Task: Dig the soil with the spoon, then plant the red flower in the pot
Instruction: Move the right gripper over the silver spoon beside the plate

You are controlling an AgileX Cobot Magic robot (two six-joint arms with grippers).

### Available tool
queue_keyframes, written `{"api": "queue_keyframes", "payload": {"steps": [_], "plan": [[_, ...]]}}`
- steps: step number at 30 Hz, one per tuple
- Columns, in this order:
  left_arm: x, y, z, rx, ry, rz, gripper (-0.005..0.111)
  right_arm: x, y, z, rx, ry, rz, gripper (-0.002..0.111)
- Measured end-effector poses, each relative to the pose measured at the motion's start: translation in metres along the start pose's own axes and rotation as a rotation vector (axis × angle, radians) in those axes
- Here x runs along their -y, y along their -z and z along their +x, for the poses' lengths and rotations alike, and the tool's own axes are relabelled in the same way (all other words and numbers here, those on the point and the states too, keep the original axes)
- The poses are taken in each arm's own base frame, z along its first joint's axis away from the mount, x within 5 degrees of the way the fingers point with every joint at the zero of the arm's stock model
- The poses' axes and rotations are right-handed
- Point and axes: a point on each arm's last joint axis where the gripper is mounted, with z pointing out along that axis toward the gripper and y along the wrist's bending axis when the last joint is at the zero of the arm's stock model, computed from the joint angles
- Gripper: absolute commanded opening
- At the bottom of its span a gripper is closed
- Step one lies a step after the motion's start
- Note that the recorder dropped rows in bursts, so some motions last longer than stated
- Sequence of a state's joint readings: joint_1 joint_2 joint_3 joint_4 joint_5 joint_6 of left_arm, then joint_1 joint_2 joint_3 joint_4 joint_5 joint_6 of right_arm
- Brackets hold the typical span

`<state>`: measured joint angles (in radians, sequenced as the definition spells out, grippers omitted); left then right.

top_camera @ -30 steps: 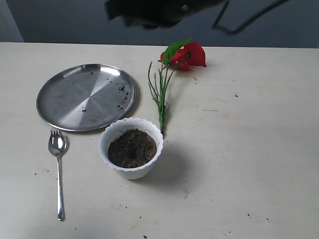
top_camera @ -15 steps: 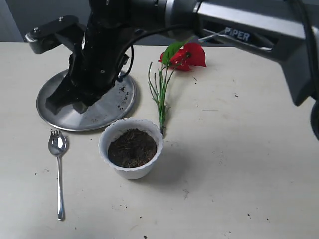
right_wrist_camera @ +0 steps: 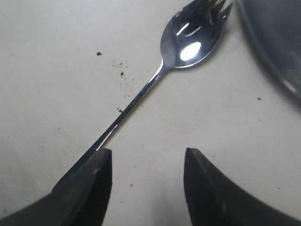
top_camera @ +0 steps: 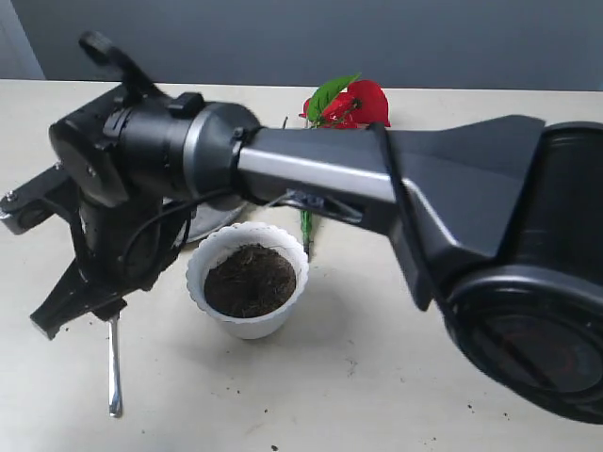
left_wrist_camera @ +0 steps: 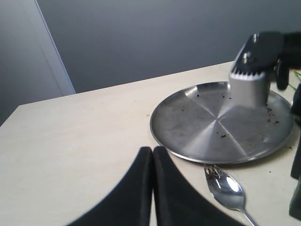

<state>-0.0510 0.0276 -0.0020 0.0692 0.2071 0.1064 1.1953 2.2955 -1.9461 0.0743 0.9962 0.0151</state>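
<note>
The spoon (right_wrist_camera: 188,42) lies flat on the table, its thin handle (top_camera: 114,377) running under one finger of my right gripper (right_wrist_camera: 148,157). That gripper is open and empty just above the handle. In the exterior view my right arm reaches across to the left, and the right gripper (top_camera: 80,315) hangs over the spoon's bowl end. The white scalloped pot (top_camera: 203,259) holds dark soil (top_camera: 250,280). The red flower (top_camera: 363,102) lies flat behind the pot. My left gripper (left_wrist_camera: 153,151) is shut and empty, well above the table.
A large round steel plate (left_wrist_camera: 202,122) with soil crumbs sits just beyond the spoon, mostly hidden by my right arm in the exterior view. Small soil specks dot the table. A plain wall stands behind the table.
My right arm has swung in from above, crossed the plate and come down toward the near left over the spoon. The spoon, pot and flower have not moved.
</note>
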Motion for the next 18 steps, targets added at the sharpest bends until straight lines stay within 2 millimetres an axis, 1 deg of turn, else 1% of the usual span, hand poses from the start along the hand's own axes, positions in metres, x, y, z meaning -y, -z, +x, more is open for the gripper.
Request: {"api": "queue_keyframes", "payload": {"steps": [3,7,13,18], "plan": [[0.0,0.0,0.0,0.0,0.0,0.0,0.0,-0.008,-0.015,0.002,-0.01,-0.022,0.003,0.047],[0.0,0.0,0.0,0.0,0.0,0.0,0.0,-0.018,-0.026,0.003,-0.006,-0.045,-0.002,0.047],[0.0,0.0,0.0,0.0,0.0,0.0,0.0,-0.022,-0.036,0.004,-0.004,-0.11,-0.004,0.047],[0.0,0.0,0.0,0.0,0.0,0.0,0.0,-0.023,-0.037,0.007,-0.033,-0.162,-0.003,0.047]]}}
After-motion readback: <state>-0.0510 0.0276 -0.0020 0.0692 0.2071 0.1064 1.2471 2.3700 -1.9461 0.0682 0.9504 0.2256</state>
